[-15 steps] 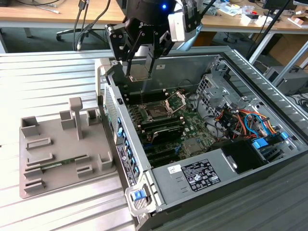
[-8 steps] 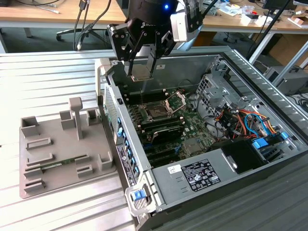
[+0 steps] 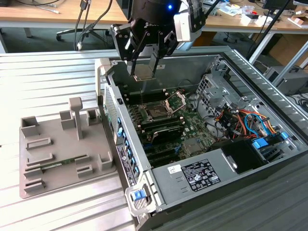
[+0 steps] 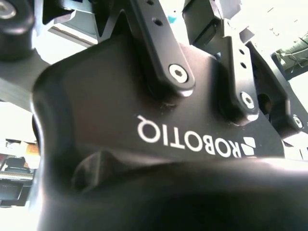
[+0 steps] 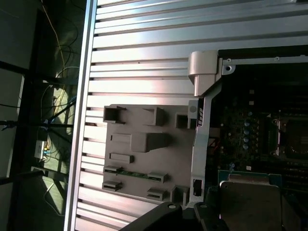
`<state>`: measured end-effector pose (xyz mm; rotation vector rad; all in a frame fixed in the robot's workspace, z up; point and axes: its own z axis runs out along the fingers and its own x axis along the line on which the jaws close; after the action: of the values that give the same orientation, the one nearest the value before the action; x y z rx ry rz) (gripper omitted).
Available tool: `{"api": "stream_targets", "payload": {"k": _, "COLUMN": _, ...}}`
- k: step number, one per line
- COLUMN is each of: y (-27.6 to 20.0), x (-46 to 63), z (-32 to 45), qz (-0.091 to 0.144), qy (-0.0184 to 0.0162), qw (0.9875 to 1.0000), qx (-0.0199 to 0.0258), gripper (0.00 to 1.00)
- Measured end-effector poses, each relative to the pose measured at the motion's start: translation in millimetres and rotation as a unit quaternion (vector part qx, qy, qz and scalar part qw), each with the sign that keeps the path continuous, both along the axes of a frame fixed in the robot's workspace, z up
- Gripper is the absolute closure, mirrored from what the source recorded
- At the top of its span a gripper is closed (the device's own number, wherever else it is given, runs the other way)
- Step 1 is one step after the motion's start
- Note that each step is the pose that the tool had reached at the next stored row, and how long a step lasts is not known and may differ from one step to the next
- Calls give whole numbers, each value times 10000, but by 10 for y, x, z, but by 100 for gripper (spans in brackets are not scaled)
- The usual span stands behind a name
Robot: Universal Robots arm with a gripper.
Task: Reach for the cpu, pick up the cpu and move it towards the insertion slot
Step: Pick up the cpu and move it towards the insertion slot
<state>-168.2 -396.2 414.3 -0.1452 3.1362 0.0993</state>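
Gripping cpu [image 3: 144, 73] | thin silvery square (paler rim) | fingers [image 3: 155, 57] clamped

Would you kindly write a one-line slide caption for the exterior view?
Gripper holds the cpu above the open computer case, short of the insertion slot.

Ribbed metal tabletop [image 3: 57, 72] catching bright light, long wooden desk [image 3: 57, 14] running along the back, office chair base [image 3: 79, 33] tucked underneath it, dark floor beyond the table edge with loose cables [image 5: 53, 101] trailing in the first wrist view
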Motion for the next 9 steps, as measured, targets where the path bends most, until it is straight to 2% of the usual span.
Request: {"api": "stream_targets", "payload": {"k": 9, "y": 0, "x": 65, "z": -1, "qz": 0, "qy": 0, "qw": 10000, "qx": 0, "gripper": 46}}
